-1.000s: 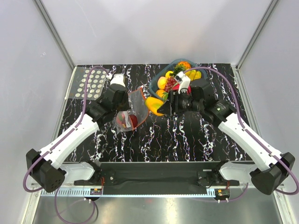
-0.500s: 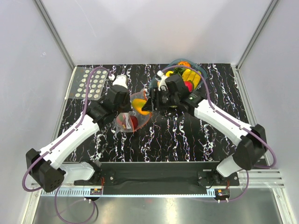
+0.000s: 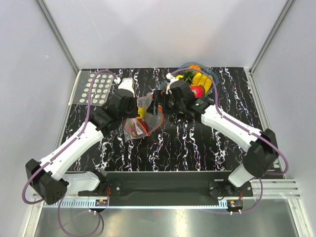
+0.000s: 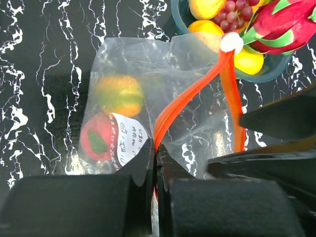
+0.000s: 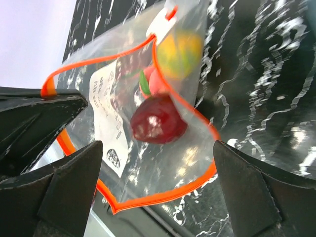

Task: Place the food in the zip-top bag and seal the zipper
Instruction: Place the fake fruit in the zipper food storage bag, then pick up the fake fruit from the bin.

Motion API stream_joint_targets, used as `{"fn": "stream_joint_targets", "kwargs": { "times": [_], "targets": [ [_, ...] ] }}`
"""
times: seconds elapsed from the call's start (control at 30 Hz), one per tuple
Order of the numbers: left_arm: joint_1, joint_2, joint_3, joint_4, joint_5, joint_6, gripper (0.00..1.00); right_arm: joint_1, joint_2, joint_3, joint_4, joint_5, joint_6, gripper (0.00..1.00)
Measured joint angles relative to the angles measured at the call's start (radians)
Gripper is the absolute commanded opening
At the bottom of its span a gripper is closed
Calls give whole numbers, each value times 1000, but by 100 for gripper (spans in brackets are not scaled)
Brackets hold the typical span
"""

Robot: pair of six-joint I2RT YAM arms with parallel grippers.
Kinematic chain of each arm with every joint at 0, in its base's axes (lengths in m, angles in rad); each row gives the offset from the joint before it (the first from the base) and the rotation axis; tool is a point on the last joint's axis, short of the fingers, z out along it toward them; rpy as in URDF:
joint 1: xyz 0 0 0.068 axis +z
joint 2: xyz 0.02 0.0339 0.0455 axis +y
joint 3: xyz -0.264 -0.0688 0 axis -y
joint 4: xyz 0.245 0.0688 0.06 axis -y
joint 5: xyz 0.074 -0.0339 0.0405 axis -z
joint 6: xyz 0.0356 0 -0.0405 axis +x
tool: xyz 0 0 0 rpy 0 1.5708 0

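From above, the left gripper (image 3: 134, 111) is pinching the zipper edge of the clear thin plastic zip-top bag (image 3: 148, 123). The bag is hanging above the black white-veined table (image 3: 187, 143), just left of the dark teal tray (image 3: 213, 75). The right gripper (image 3: 157, 104) is hovering over the bag's far edge, between bag and tray. A clear sheet with rows of white dots (image 3: 97, 88) is lying at the far-left corner, well apart. Bare tabletop is showing between the bag and the near edge.

In the left wrist view, the left gripper (image 4: 155, 153) is clamping its fingers tight on the red-orange zipper strip (image 4: 187, 96). The strip is splitting into two diverging bands, so the mouth is gaping. Inside the bag a round orange-yellow toy fruit (image 4: 118, 94) is sitting beside a red toy fruit (image 4: 96, 140) and a white paper label (image 4: 127, 143). The tray's rim (image 4: 269, 74) is showing behind the bag's far corner.

In the right wrist view, the right gripper (image 5: 157, 158) is spreading its fingers (image 5: 64, 187) wide and gripping nothing. A dark red-purple toy fruit (image 5: 158, 123) is lying just within the wide orange loop of the mouth.
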Motion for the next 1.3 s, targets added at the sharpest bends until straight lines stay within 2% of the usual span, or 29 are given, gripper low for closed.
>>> {"fn": "stream_joint_targets", "kwargs": {
  "times": [0.3, 0.43, 0.57, 0.73, 0.93, 1.03, 1.3],
  "targets": [
    [3, -12, 1, 2, 0, 3, 0, -7, -205, -64, -14, 214, -30, 100],
    [4, -16, 1, 3, 0, 3, 0, -53, -219, -61, -23, 235, -42, 100],
    [4, -26, -13, 9, 0, 3, 0, -157, -185, -48, -45, 229, -42, 100],
    [4, -54, -70, 43, 0, 1, 0, -256, -83, 39, -82, 237, -73, 100],
    [4, -67, -125, 85, -1, -6, 0, -266, 160, 336, -159, 272, -189, 100],
    [4, -81, -149, 108, 0, -11, 0, -268, 257, 433, -186, 307, -239, 98],
    [4, -109, -196, 154, 0, -16, 0, -281, 507, 638, -272, 399, -320, 86]
  ]
}}
